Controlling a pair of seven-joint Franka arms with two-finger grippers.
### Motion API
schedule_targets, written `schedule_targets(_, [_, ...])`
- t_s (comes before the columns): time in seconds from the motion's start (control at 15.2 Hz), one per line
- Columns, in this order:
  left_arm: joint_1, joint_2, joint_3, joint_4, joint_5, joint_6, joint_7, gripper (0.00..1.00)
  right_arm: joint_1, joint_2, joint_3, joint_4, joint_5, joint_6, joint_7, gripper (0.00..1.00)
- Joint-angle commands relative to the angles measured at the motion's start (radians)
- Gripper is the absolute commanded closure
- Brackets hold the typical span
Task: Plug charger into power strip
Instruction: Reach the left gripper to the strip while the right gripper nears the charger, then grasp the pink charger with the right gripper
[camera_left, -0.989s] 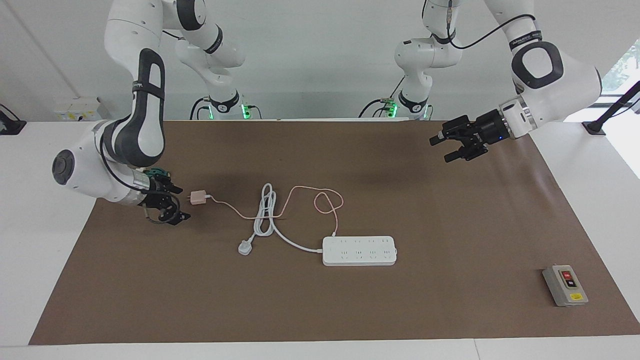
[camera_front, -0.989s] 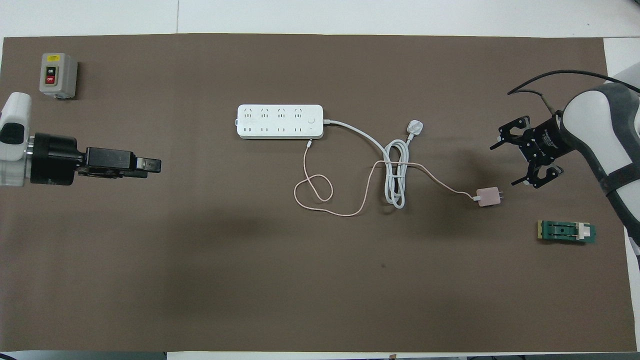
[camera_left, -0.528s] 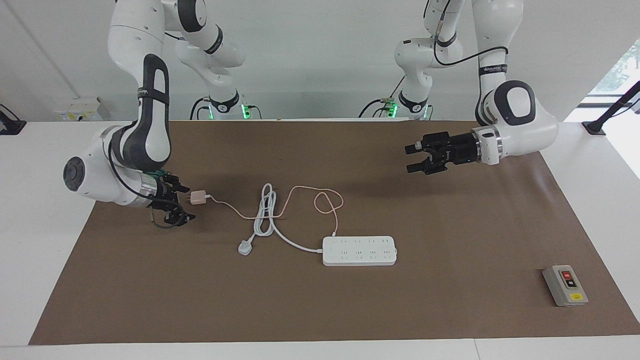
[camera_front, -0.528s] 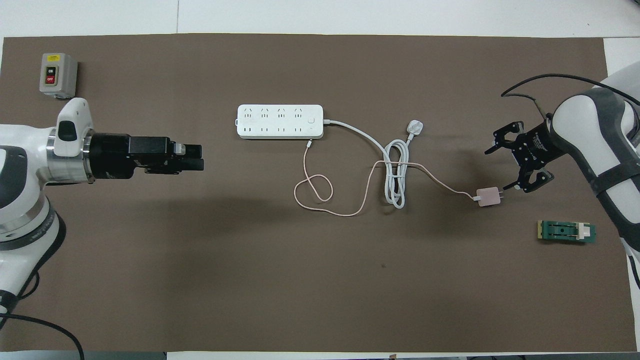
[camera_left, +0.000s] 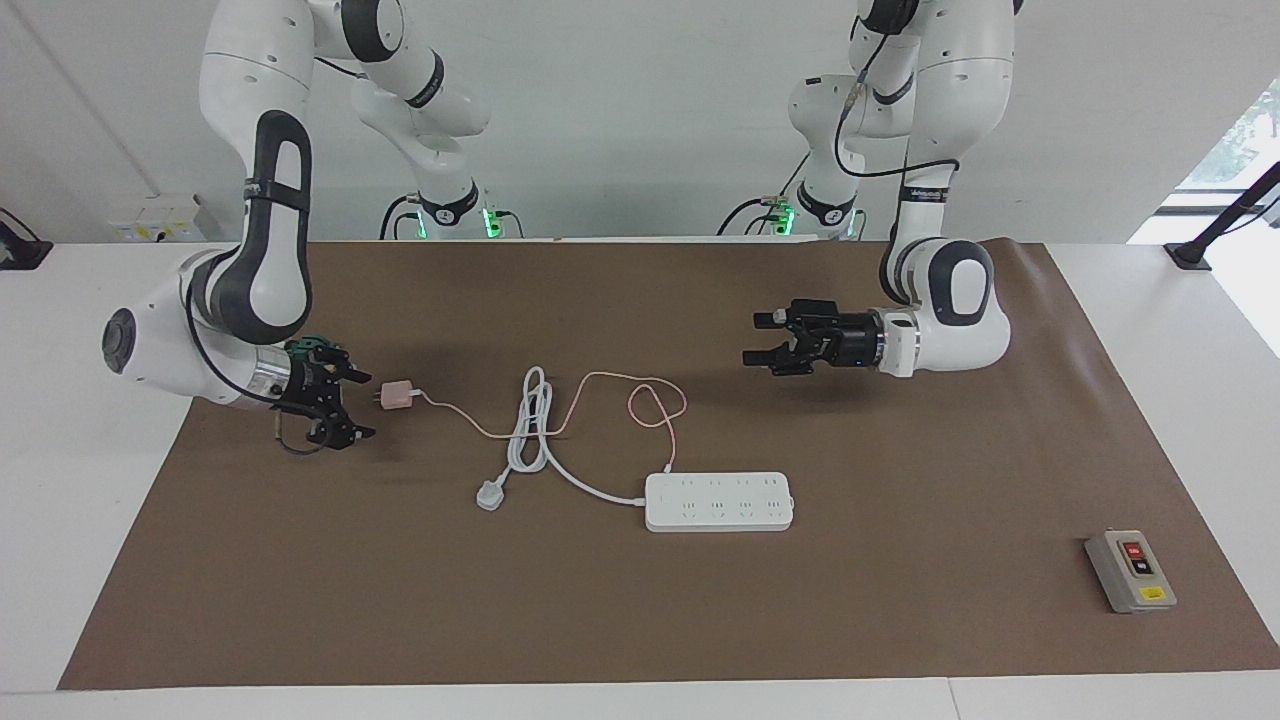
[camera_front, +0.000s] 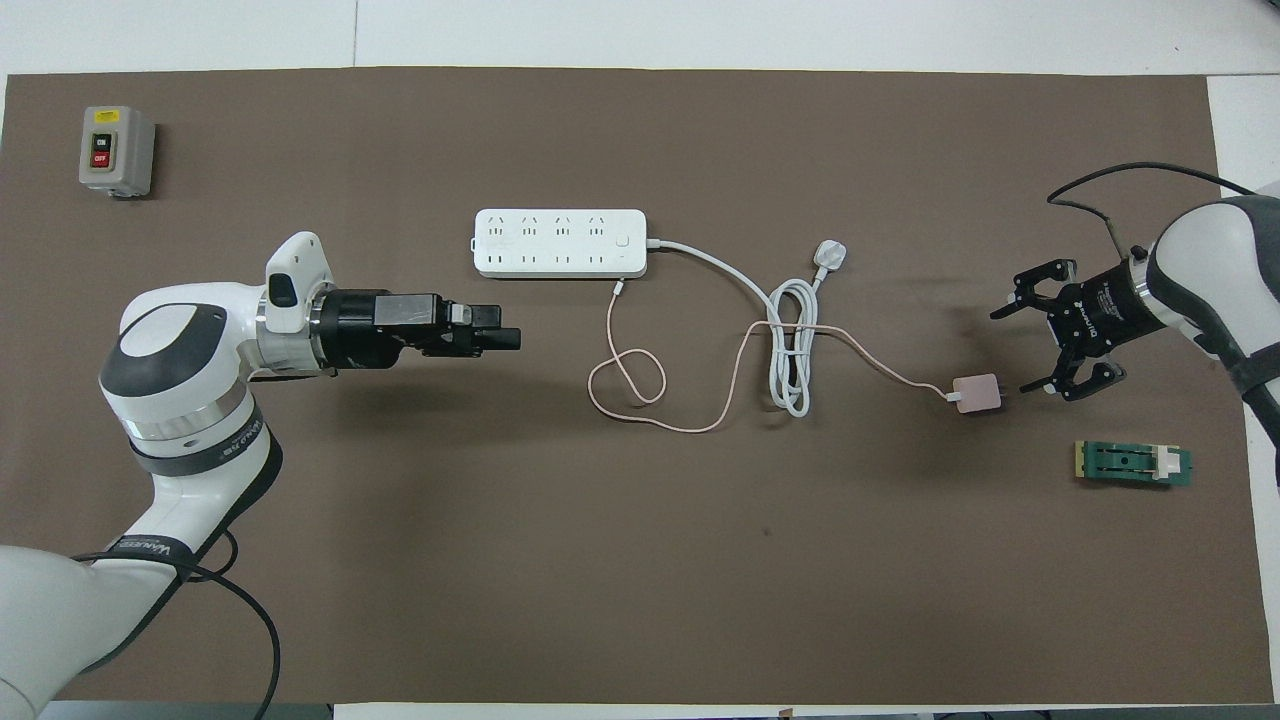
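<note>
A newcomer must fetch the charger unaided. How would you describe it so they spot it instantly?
Find the white power strip mid-table and follow the thin pink cable toward the right arm's end. It ends at the charger, beside the right pincer: a small pink cube, unlike the white plug.

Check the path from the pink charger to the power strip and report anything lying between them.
The coiled white cord and its white plug lie on the mat between the charger and the power strip. The charger's pink cable crosses that coil. Carried above them, nothing else blocks the way.
</note>
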Motion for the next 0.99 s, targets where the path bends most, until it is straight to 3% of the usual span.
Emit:
schedule_targets(0.0, [-0.039, -0.014, 0.016, -0.021, -0.064, 0.028, 0.013, 0.00, 0.015, -0.037, 0.008, -0.046, 0.028, 0.019, -0.018, 0.00])
schedule_targets(0.46, [-0.069, -0.011, 0.015, -0.025, -0.075, 0.139, 0.074, 0.00, 0.013, -0.056, 0.008, -0.121, 0.043, 0.075, -0.039, 0.00])
schedule_targets(0.59, [-0.067, -0.011, 0.016, -0.025, -0.081, 0.147, 0.071, 0.00, 0.019, -0.075, 0.010, -0.182, 0.052, 0.131, -0.041, 0.00])
schedule_targets(0.92, [-0.069, -0.009, 0.016, -0.019, -0.090, 0.161, 0.071, 0.00, 0.022, -0.083, 0.008, -0.207, 0.060, 0.131, -0.068, 0.00])
